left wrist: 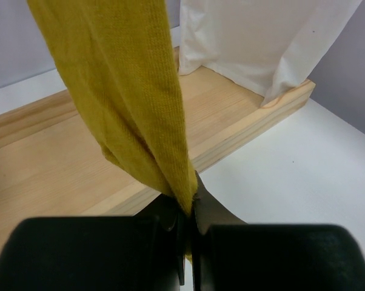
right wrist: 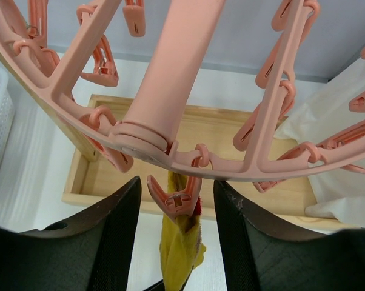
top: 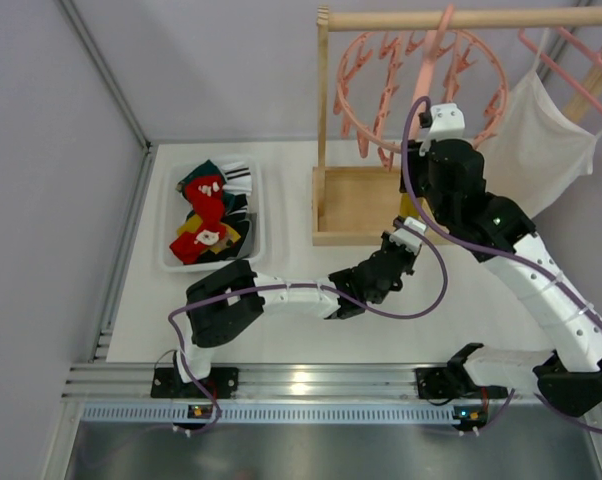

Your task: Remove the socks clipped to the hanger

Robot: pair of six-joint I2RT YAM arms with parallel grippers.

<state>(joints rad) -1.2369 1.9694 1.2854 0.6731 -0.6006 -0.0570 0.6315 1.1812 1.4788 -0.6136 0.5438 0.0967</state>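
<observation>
A mustard yellow sock (left wrist: pixel 128 91) hangs from one pink peg (right wrist: pixel 177 197) of the round pink hanger (top: pixel 421 85), which hangs on the wooden rail. My left gripper (left wrist: pixel 191 203) is shut on the sock's lower end, well above the table near the wooden rack base. My right gripper (right wrist: pixel 176 203) is open just under the hanger's hub (right wrist: pixel 170 79). Its two fingers (right wrist: pixel 110 233) stand either side of the peg that clips the sock (right wrist: pixel 179 251), not touching it. A bit of red shows at the peg. In the top view my arms hide part of the sock.
A white basket (top: pixel 262 215) at the left holds several red, teal, yellow and striped socks. The wooden rack base (top: pixel 356 205) lies under the hanger. A white shirt (top: pixel 536 140) hangs at the right on a second pink hanger. A grey wall runs along the left.
</observation>
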